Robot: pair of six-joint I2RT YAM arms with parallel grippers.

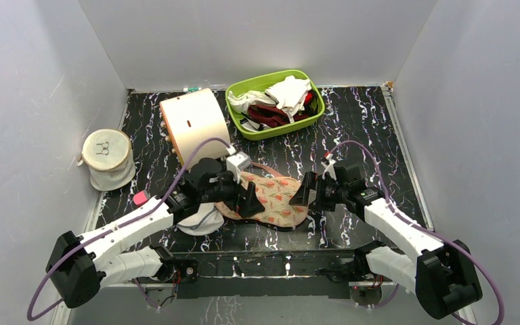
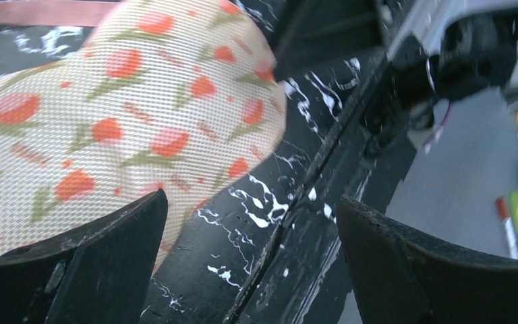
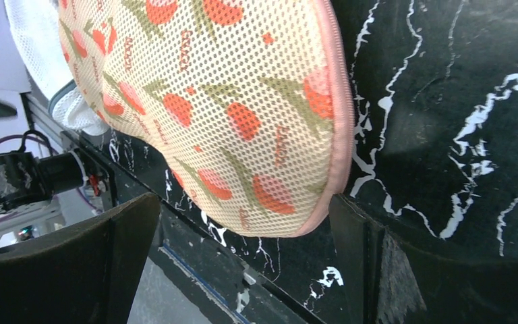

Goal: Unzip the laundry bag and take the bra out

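Stretching lengthwise from under the left pincer (image 1: 242, 196) to just beside the right pincer (image 1: 305, 193), the bag (image 1: 279, 201) lies between them, both spread apart, empty

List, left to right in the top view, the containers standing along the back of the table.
White mesh cylinder → cream drum-shaped case → green basket. The laundry bag is left out: it overlaps the basket's span.
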